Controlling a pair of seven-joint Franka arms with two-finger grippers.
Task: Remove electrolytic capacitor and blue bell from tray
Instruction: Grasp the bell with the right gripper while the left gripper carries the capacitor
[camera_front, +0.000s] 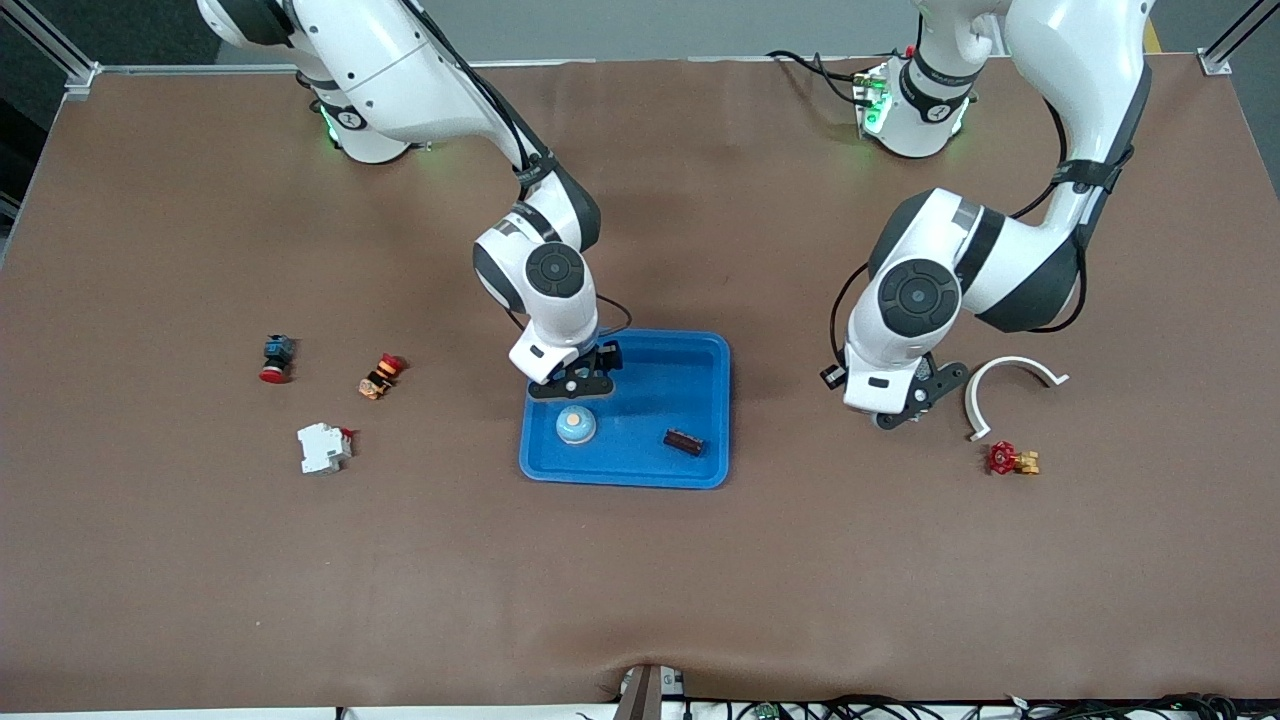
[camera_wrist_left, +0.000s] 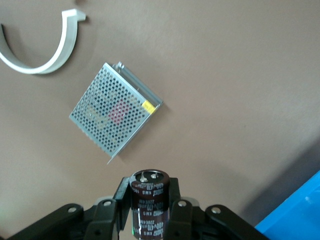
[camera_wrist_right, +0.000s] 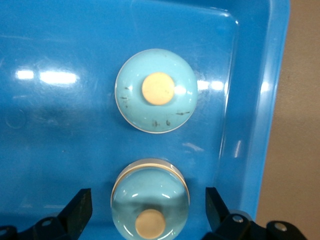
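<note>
A blue tray (camera_front: 700, 372) lies mid-table. In it are a light-blue bell (camera_front: 576, 425) (camera_wrist_right: 156, 97) with an orange button and a dark brown capacitor (camera_front: 684, 441). My right gripper (camera_front: 578, 383) (camera_wrist_right: 149, 200) hangs open over the tray. A second bell (camera_wrist_right: 150, 200) sits between its fingers with a gap on each side; the hand hides it in the front view. My left gripper (camera_front: 903, 412) (camera_wrist_left: 148, 187) is over the bare table toward the left arm's end, shut on another capacitor (camera_wrist_left: 148, 202), which lies roughly level between the fingers.
A perforated metal box (camera_wrist_left: 115, 112) lies on the table under the left hand. A white curved bracket (camera_front: 1010, 385) and a red valve (camera_front: 1012, 459) lie close by. Toward the right arm's end are a red push-button (camera_front: 277, 358), a small red-orange part (camera_front: 380, 376) and a white breaker (camera_front: 323, 447).
</note>
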